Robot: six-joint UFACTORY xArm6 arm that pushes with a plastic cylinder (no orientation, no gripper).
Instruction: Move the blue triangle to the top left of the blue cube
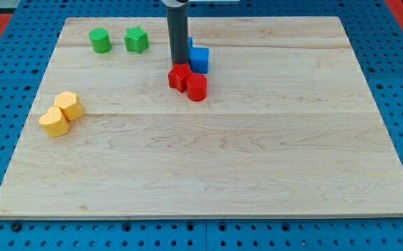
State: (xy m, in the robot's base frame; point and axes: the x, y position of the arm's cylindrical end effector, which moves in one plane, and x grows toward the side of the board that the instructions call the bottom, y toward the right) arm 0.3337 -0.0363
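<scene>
**Rod standing among the blue and red blocks near the far edge**

Blue perforated panelling surrounds a pale wooden worktop (208,160) that fills most of the view, with a strip of red showing at the view's top corners.

My tip (178,67) comes down from the view's top as a straight dark rod and meets the board a little left of centre, near the top edge. It has no fingers, so nothing opens or closes; it is bare and grips nothing.

Just to the view's right of the rod sits the blue cube (199,59). A sliver of a second blue block (189,43) shows above the cube, at the rod's right side. Most of it is hidden behind the rod, so its shape cannot be made out, nor whether it touches the cube.

Directly below the tip lies a red block (179,77) of irregular outline, seemingly touching the rod's end. A red cylinder (196,87) sits against it on the lower right.

Toward the top left corner stand a green cylinder (100,40) and, just to its right, a green star-like block (137,40), slightly apart from each other.

Near the left edge, about halfway down, two yellow blocks touch: a yellow hexagonal block (69,104) and, lower left of it, a yellow rounded block (54,121).
</scene>
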